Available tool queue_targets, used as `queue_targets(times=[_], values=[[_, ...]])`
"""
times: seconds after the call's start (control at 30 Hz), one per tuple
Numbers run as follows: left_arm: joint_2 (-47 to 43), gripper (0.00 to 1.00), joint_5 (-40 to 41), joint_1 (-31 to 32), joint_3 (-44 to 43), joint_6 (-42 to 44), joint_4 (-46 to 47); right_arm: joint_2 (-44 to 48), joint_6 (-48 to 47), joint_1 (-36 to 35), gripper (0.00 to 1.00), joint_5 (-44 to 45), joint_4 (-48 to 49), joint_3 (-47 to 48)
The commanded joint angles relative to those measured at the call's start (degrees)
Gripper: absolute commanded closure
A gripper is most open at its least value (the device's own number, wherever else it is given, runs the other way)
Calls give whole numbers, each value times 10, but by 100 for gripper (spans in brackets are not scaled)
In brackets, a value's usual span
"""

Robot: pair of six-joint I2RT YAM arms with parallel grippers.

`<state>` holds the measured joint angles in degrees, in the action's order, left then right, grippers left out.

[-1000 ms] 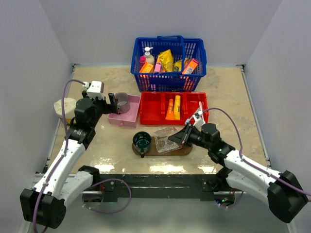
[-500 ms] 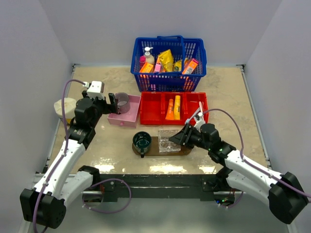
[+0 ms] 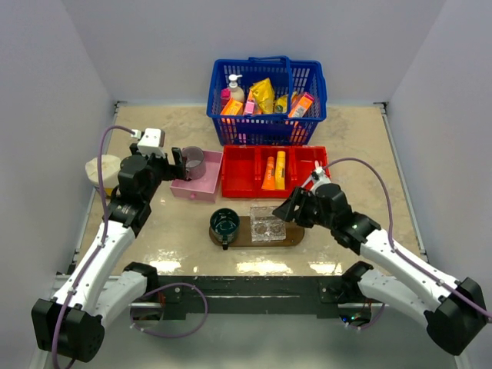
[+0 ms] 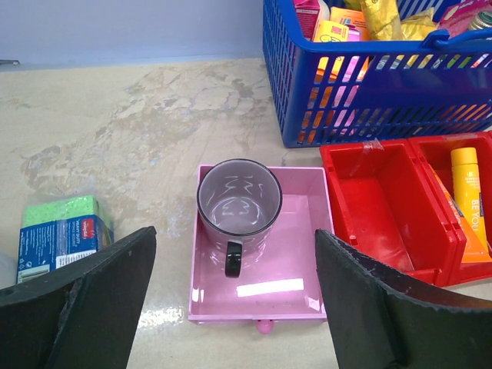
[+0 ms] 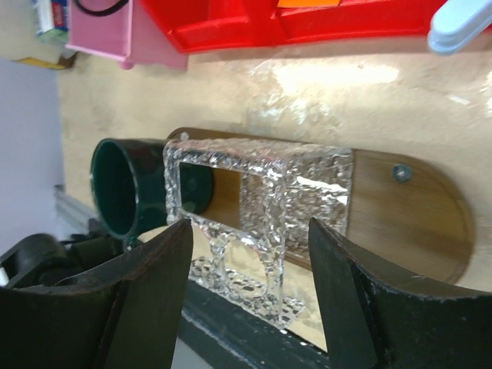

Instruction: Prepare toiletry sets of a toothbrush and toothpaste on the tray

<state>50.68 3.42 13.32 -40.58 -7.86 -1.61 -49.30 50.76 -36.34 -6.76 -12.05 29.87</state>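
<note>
Nearest to me lies the tray, flat on the tabletop just beyond my arm bases. A dark green cup sits at its left end. Beside the cup, near the middle, stands a clear knobbly glass holder with open compartments. The tray's right end is bare wood.

My right hand hovers just right of that holder, low over the tray. It is released: the fingers stand apart and nothing is between them. From my wrist the holder shows beyond the gap, apart from both pads.

Behind the tray is a red bin with three compartments. The toothpaste is in the middle one, a yellow tube lying beside an orange tube, both pointing away from me. The left compartment shows only its floor. The toothbrush I cannot pick out; my right wrist covers part of the right compartment.

Left of the bin, touching it, is a pink box holding a grey mug that stands upright with its handle toward me. My left hand hangs above this box, spread wide and grasping nothing. Further left lies a green sponge in its wrapper.

Farthest back stands a blue basket full of bottles and packets.
</note>
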Motion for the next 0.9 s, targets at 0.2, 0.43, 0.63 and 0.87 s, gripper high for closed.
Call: queue_targets(times=[0.2,0.43,0.63,0.87], values=[[-8,12,3,5,-8,7,17,-66,-105,-46,40,127,-193,142],[-8,12,0,5,-9,7,17,-88,-81,-117,47,168,-238,157],[-8,12,-1,5,-9,6,17,-84,-84,-120,50,184,-248,161],[-9,12,2,5,-8,6,17,-118,-83,-149,55,219,-252,176]])
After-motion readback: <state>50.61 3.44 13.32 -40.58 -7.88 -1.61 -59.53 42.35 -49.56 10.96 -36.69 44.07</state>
